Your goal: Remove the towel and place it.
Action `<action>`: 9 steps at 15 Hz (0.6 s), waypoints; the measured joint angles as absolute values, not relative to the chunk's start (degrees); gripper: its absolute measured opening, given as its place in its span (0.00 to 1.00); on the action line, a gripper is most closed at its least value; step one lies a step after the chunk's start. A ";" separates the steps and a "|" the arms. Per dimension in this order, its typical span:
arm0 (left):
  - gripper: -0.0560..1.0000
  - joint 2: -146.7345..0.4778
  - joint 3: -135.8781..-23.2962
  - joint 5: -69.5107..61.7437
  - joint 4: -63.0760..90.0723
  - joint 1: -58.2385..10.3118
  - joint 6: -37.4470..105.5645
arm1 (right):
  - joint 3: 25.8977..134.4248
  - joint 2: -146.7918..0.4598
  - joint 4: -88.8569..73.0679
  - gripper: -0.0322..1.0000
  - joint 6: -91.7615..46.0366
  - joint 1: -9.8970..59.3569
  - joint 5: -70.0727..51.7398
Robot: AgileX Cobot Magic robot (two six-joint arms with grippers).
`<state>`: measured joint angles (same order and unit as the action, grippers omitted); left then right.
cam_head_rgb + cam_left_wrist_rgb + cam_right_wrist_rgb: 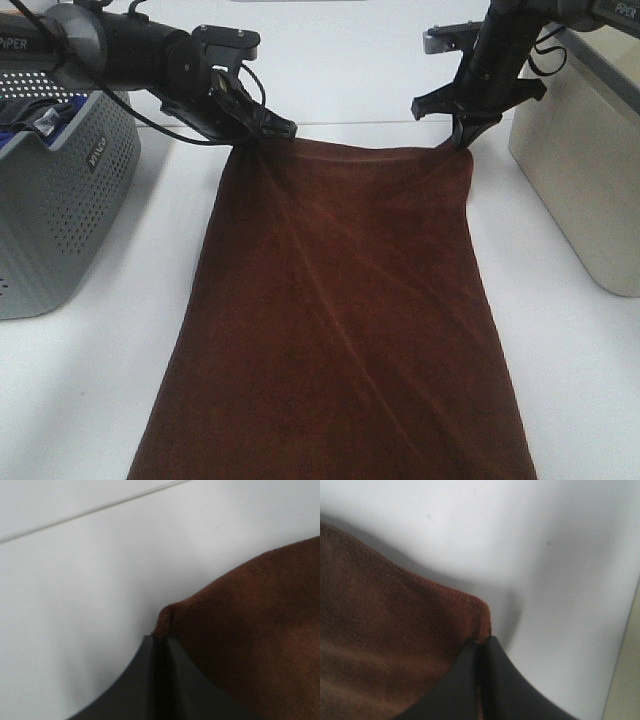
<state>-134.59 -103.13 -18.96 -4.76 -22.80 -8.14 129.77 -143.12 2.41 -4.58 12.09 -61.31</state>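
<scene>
Wrist views: towel (260, 630) corners pinched between fingers (150, 680) (both arms).

Bright, even overhead light on the white table (90, 390) — soft shadows only; both wrist views are blurry, the exterior one grainy.

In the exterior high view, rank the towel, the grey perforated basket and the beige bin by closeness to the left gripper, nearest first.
1. The towel: its far left corner is pinched in the left gripper.
2. The grey perforated basket: at the table's left edge, beside that arm.
3. The beige bin: far right, beyond the right gripper.
</scene>
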 joint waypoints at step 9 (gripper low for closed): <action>0.07 -134.59 -104.56 -3.50 -9.80 -18.56 -12.38 | 131.78 -143.12 1.66 0.03 -4.93 12.09 -44.00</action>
